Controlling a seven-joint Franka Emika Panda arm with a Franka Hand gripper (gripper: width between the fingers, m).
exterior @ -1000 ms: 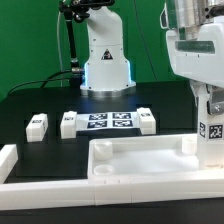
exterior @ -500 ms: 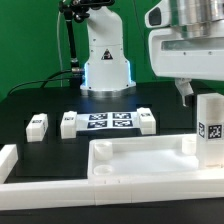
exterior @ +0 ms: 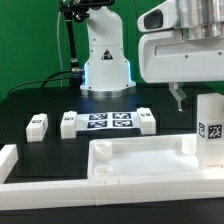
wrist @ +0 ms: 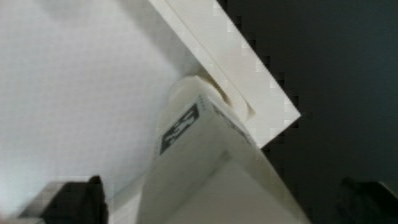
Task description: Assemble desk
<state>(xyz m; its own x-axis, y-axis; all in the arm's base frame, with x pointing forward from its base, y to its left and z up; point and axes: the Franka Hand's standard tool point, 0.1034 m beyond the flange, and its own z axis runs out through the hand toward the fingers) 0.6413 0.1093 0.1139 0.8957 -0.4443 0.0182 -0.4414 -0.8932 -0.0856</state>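
The white desk tabletop [exterior: 140, 160] lies rim-up at the front of the black table. One tagged square leg [exterior: 208, 130] stands upright at its corner on the exterior view's right. My gripper [exterior: 196, 92] hovers just above that leg, open and empty; one grey finger [exterior: 178, 97] hangs beside the leg's top. In the wrist view the leg [wrist: 214, 160] rises between my spread fingertips [wrist: 71, 203] from the tabletop's corner rim [wrist: 222, 50]. Three more legs [exterior: 37, 125] [exterior: 69, 123] [exterior: 146, 121] lie farther back.
The marker board [exterior: 108, 122] lies between two of the loose legs. Low white border bars run along the front [exterior: 100, 200] and the exterior view's left [exterior: 8, 160]. The arm's white base [exterior: 105, 55] stands at the back.
My gripper has let go of the upright leg. The leg stays standing at the tabletop's corner.
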